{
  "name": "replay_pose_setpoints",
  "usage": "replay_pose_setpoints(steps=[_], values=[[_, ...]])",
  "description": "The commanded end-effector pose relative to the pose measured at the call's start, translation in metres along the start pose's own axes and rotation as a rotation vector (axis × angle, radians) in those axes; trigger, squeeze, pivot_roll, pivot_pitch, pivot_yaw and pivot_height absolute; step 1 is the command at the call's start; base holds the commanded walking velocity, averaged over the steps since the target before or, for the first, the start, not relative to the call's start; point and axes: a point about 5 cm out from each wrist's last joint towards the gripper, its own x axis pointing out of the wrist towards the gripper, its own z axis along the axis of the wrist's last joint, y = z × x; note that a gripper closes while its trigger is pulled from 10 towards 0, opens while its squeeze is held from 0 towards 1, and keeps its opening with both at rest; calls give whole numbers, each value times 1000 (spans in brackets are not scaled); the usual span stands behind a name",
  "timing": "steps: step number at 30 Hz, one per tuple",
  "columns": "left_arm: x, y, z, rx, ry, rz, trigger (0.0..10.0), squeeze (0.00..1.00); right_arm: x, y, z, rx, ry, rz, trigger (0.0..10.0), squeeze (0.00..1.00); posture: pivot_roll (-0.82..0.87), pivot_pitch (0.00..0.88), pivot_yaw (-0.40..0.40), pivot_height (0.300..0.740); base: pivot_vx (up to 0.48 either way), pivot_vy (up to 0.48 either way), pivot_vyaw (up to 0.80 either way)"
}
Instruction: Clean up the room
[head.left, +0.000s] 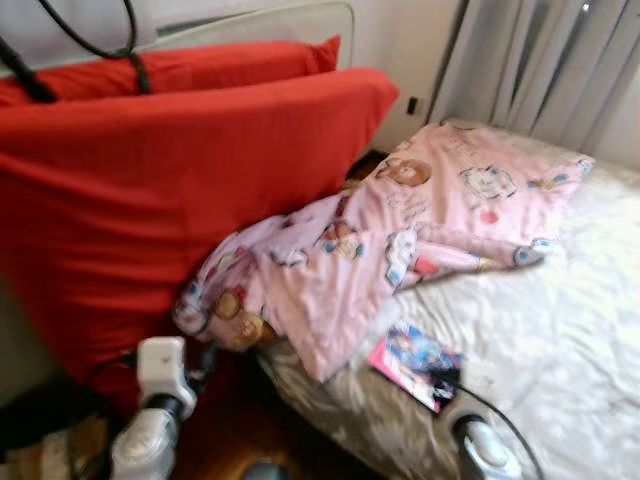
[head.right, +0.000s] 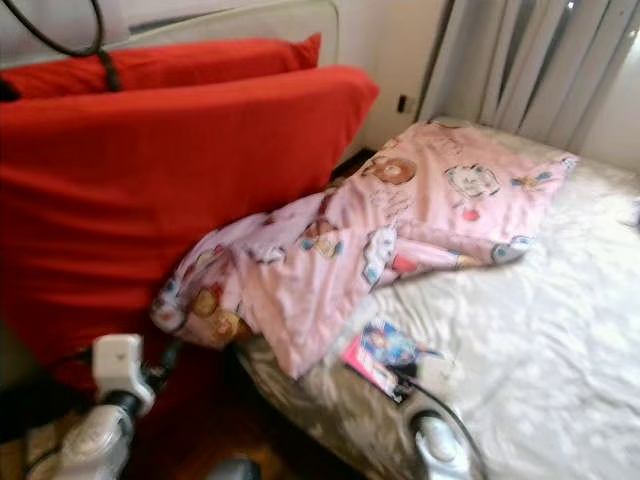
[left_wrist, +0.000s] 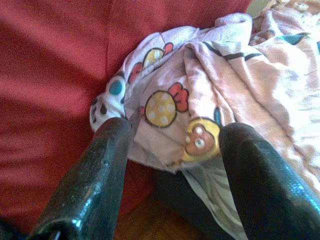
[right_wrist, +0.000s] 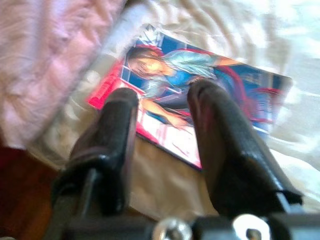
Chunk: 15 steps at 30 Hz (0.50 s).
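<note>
At your far left, two large red cushions (head.left: 190, 170) stood propped against a pale headboard (head.left: 270, 22), with black cables (head.left: 95, 45) crossing their top edge. Below them your left arm rose from the dark wooden floor (head.left: 260, 430), and your left tool (left_wrist: 172, 145) pointed at the hanging corner of the pink cartoon-print blanket (head.left: 400, 230); its two black fingers (left_wrist: 95, 175) were spread apart with nothing between them, the tips near the cloth, and you could not tell whether they touched it. You saw the blanket lying crumpled across the near corner of the bed (head.left: 560, 330), one end draped over the mattress edge against the lower cushion, the other end spread flat toward the curtains (head.left: 540, 60). Just beside the blanket's near edge, a magazine (head.left: 415, 362) with a red border and a figure on its cover lay flat on the white patterned bedspread, near the edge of the mattress. Your right tool (right_wrist: 160, 125) was over that magazine, fingers (right_wrist: 220, 150) parted and holding nothing, with the cover visible in the gap. At your far right, grey curtains hung behind the bed.
</note>
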Motion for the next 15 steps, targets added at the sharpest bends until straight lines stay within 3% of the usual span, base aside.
replay_pose_setpoints(steps=[1, 7, 12, 13, 14, 15], values=[[3, -12, 1, -19, 2, -34, 10000, 0, -5, -17, -4, -5, 23, -49, 10000, 0, 72, 0, -39, 637, 0, 0, -613], [3, -12, 2, -12, 1, -46, 10000, 0, -4, -15, -4, -3, 19, -51, 10000, 0, 77, 0, -31, 637, 0, 0, -601], [3, -11, 4, -4, 2, -57, 10000, 0, -1, -12, -1, 40, 23, -46, 10000, 0, 75, 0, -19, 637, 0, 0, 0], [3, -11, 4, -1, 3, -62, 10000, 0, 0, -11, 0, 53, 29, -40, 10000, 871, 75, 0, -16, 637, 0, 0, 0], [3, -11, 5, 1, 3, -65, 10000, 0, 1, -11, 0, 56, 32, -40, 10000, 871, 76, 0, -13, 637, 0, 0, 0], [3, -11, 5, 5, 4, -71, 10000, 0, 2, -11, 1, 87, 40, -58, 10000, 1000, 79, 0, -9, 637, 0, 0, 0]])
